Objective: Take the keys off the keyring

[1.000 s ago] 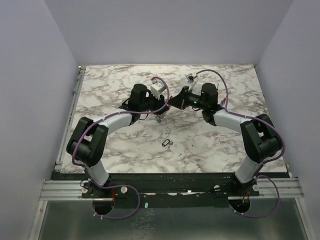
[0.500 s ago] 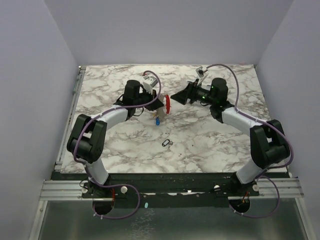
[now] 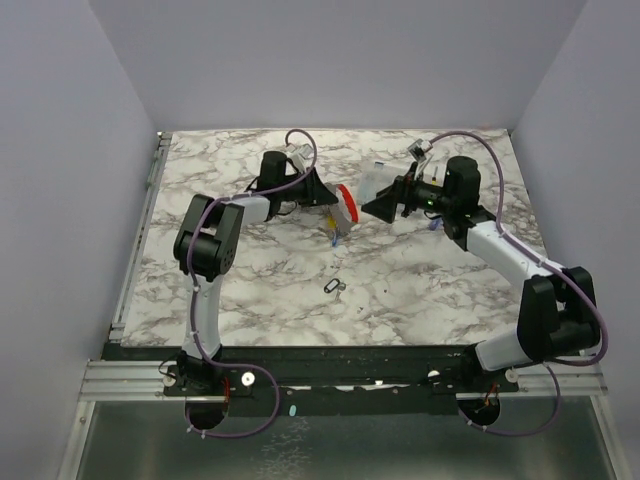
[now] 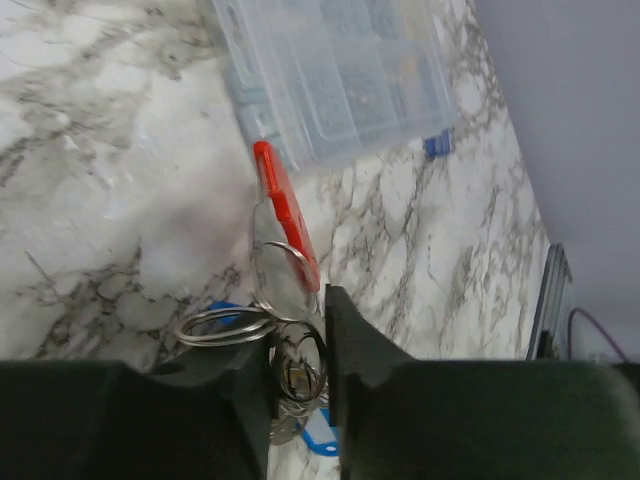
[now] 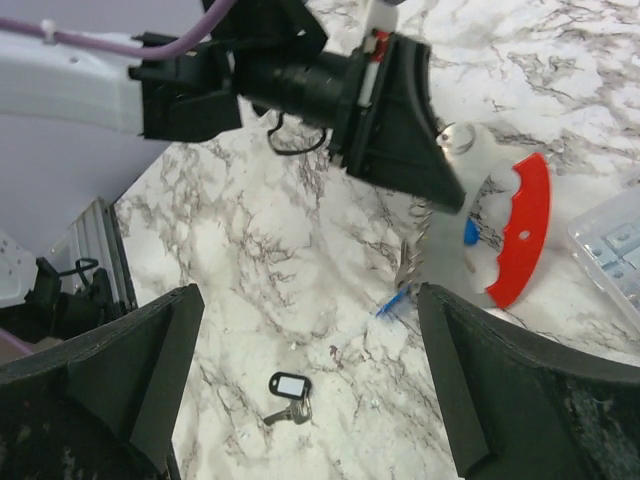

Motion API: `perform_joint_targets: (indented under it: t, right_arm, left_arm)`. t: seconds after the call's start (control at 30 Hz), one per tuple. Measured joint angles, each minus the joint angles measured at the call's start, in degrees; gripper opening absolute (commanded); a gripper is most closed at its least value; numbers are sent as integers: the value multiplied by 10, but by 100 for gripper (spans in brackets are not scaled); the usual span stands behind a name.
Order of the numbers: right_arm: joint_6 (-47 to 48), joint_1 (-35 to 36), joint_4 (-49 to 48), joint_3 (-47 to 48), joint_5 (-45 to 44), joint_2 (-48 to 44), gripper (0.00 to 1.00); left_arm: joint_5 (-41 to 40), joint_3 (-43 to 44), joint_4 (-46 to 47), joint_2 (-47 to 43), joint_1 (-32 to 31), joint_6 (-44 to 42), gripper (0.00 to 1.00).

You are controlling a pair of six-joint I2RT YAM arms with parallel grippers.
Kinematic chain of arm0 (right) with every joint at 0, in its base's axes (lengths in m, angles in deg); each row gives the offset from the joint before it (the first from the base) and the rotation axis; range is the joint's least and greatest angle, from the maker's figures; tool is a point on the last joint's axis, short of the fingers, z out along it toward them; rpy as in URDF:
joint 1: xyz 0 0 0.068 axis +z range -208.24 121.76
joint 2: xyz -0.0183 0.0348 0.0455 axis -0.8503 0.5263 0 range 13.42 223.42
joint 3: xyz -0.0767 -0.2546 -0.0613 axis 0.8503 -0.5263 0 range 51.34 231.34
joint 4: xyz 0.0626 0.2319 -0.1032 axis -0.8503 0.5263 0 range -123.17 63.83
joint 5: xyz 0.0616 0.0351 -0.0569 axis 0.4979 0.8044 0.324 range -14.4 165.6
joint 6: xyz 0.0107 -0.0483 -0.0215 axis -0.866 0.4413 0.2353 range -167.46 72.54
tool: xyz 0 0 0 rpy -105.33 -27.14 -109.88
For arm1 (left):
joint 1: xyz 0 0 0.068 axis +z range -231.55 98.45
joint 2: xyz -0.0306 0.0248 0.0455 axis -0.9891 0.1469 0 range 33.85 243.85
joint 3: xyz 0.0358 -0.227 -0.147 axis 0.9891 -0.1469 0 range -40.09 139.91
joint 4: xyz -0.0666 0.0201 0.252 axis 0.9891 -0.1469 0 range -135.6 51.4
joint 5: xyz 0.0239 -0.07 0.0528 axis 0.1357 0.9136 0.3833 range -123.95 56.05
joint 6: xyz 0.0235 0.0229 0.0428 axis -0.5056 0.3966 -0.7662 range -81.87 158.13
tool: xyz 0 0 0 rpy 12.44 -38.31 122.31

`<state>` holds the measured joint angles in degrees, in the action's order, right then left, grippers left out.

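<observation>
Marble-patterned tabletop fills the space between pale lilac walls, and we read it from the left.

The left gripper reaches toward the middle of the table. Its fingers are clamped on the keyring, a cluster of split rings that appears to be held clear of the surface. Just below the fingers hang the keys, small silvery blades, one of them with a blue head. A round red-and-white fob sticks out on the right side of the same bunch.

On the near side, well apart from the bunch, a loose key with a black tag lies flat on the marble. Farther right and toward the far edge sits a clear compartment box.

The right gripper faces the bunch from the right. Its fingers are spread wide and hold nothing.

We judge that the step in hand is lowering the bunch to set it down on the table, while the right gripper backs away. After that we should bring the right fingers back in low, under the fob, and close flat across a single key head rather than the whole bunch. The left hold needs to be firm so the ring cannot twist. We then slide the key along the coil toward its split end rather than pulling straight out. The fob may swing into the way. The keys are far smaller than the fingers, so a slow, square approach matters.
</observation>
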<state>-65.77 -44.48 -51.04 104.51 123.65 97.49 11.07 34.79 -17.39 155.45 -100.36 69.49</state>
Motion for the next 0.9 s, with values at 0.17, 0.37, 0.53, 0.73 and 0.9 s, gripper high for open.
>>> perform_joint_targets:
  t: [0.17,0.37,0.53,0.73,0.9]
  right_arm:
    - [38,0,51,0,10,-18,100]
    - [73,-3,101,0,9,-28,100]
    - [111,-10,167,8,1,-47,100]
    - [155,-24,242,30,-2,-66,100]
    - [193,-39,305,49,-5,-67,100]
  left_arm:
    - [-11,39,0,43,16,22,83]
    - [-66,62,-115,25,24,-67,99]
    - [-141,61,-245,-67,43,-187,99]
    - [-185,16,-348,-254,51,-335,99]
    - [-216,-31,-416,-326,-13,-421,99]
